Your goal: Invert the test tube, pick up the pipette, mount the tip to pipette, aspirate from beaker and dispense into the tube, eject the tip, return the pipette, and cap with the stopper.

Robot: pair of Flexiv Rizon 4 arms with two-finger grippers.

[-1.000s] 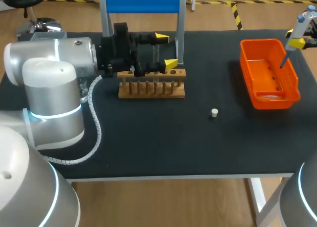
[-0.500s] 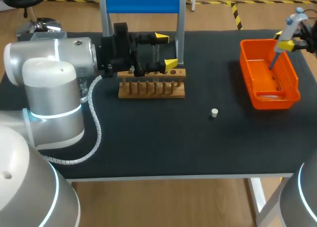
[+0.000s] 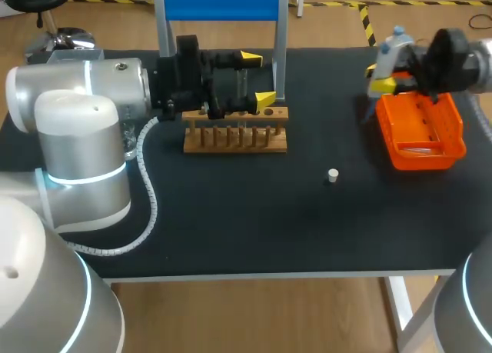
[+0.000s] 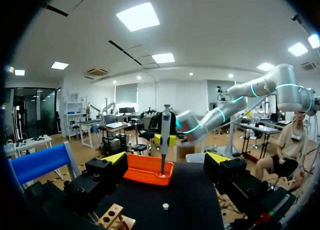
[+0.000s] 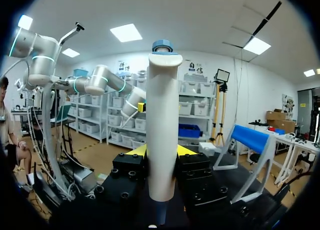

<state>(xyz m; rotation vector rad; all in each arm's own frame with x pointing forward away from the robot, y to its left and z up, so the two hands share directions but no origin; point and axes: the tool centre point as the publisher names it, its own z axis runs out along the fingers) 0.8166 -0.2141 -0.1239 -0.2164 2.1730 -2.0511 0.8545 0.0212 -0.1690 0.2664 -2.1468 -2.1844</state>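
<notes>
Tip-mounting step, I judge: the right gripper (image 3: 382,78) clamps the pipette (image 5: 162,130) from 2 sides, upright above the orange basket's (image 3: 453,130) rim. A tip (image 4: 162,170) seems fitted, though that is hard to confirm. Well apart from the basket, the left gripper (image 3: 257,80) gapes wide. The next move calls for aspirating.

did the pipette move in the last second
Yes. In the head view the pipette has crossed the orange bin from its right side to its far left corner.
</notes>
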